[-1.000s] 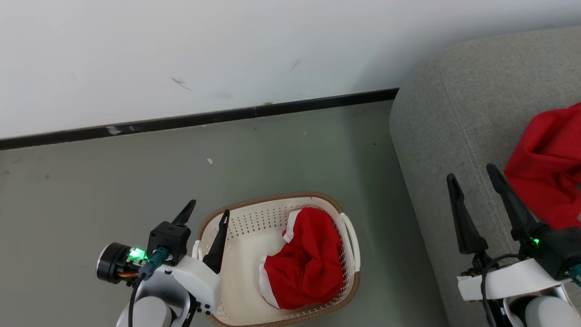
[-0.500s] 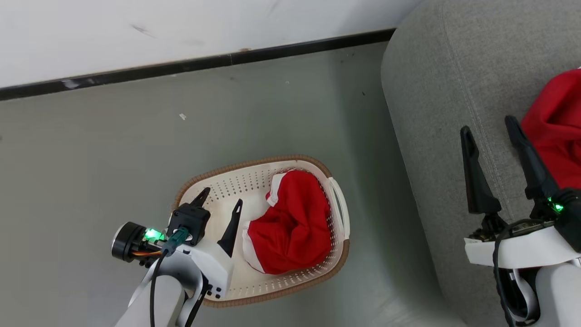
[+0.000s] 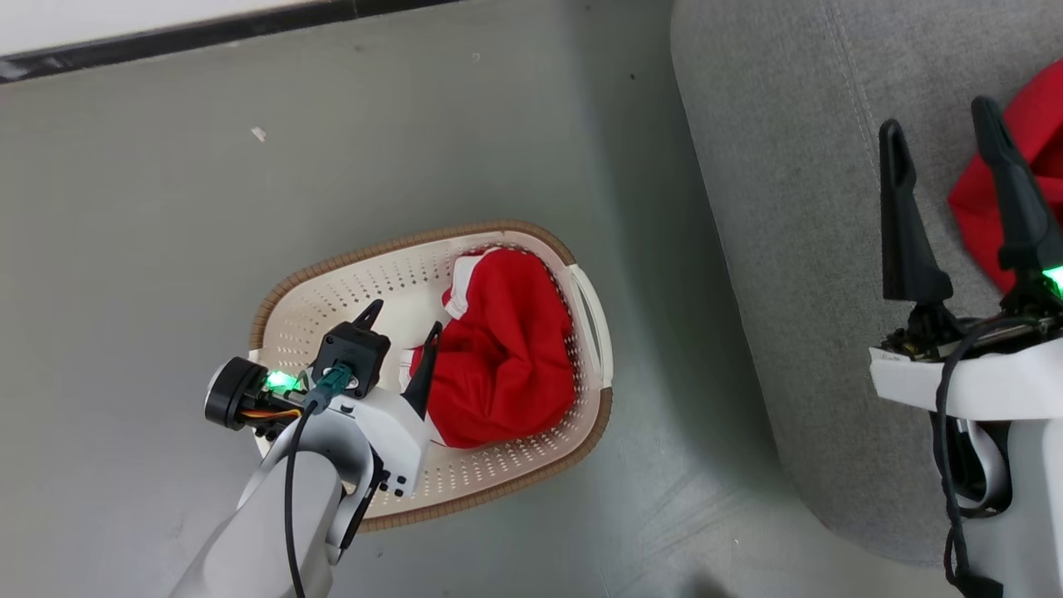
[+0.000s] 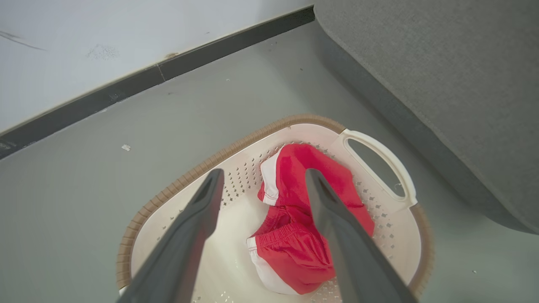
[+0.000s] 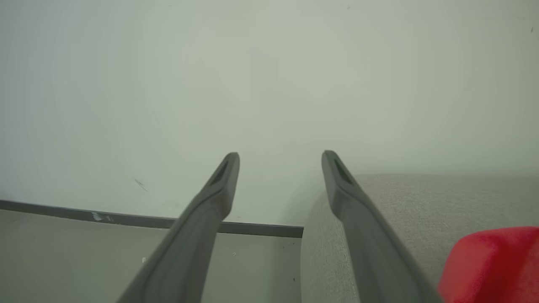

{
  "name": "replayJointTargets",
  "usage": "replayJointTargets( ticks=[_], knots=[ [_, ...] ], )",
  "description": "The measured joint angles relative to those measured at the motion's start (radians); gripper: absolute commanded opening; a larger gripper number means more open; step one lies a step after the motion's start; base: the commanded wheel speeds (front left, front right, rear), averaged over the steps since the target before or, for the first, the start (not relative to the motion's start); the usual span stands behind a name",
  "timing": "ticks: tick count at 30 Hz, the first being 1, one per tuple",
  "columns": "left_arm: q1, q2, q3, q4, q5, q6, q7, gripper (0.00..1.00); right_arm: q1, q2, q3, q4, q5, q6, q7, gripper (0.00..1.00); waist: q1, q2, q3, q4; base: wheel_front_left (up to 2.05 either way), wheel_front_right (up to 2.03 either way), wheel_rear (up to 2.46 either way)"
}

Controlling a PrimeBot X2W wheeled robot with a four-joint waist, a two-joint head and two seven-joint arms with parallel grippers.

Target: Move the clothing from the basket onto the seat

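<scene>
A red garment with white trim, the clothing [image 3: 502, 349] [image 4: 303, 235], lies crumpled in the right half of the cream basket [image 3: 332, 286] [image 4: 381, 147] on the floor. My left gripper [image 3: 401, 320] [image 4: 262, 177] hangs open over the basket's left half, its right finger beside the garment's edge, holding nothing. On the grey seat [image 3: 789, 216] [image 4: 442, 75] [image 5: 400, 198] at the right lies another red garment [image 3: 1030, 141] [image 5: 492, 265]. My right gripper [image 3: 937, 116] [image 5: 280, 158] stands open above the seat, just left of that garment, empty.
The basket stands on grey floor [image 3: 166, 208] between the seat's rounded corner and open floor to the left. A white wall with a dark baseboard [image 3: 208, 33] [image 4: 160, 73] [image 5: 126, 219] runs along the back. A small white scrap [image 3: 258, 133] lies on the floor.
The head camera has tilted down, so wall and baseboard slid up the picture. My left gripper has come in over the basket, closer to the garment. Both grippers stayed open.
</scene>
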Motion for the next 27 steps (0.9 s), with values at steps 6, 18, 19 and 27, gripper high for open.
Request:
replayJointTargets(
  ticks=[6,18,19,27],
  knots=[
    [-0.037,-0.004,-0.011,0.051,0.004,-0.007,-0.007,1.0,-0.074,0.0,0.005,0.003,0.007,0.0,0.0,1.0,0.0,0.0,0.06,-0.026,0.0,0.0,0.0],
    [-0.116,-0.028,-0.027,0.136,-0.003,-0.025,-0.023,1.0,-0.195,-0.001,0.035,0.028,0.016,0.0,0.0,1.0,0.0,0.0,0.165,-0.073,0.0,0.0,0.0],
    [-0.122,-0.029,-0.03,0.145,-0.003,-0.026,-0.023,1.0,-0.203,-0.001,0.039,0.031,0.016,0.0,0.0,1.0,0.0,0.0,0.172,-0.076,0.0,0.0,0.0],
    [-0.157,-0.028,-0.037,0.239,0.0,-0.031,-0.011,1.0,-0.275,-0.002,0.045,0.033,0.018,0.0,0.0,1.0,0.0001,0.0,0.225,-0.103,0.0,0.0,0.0]
  ],
)
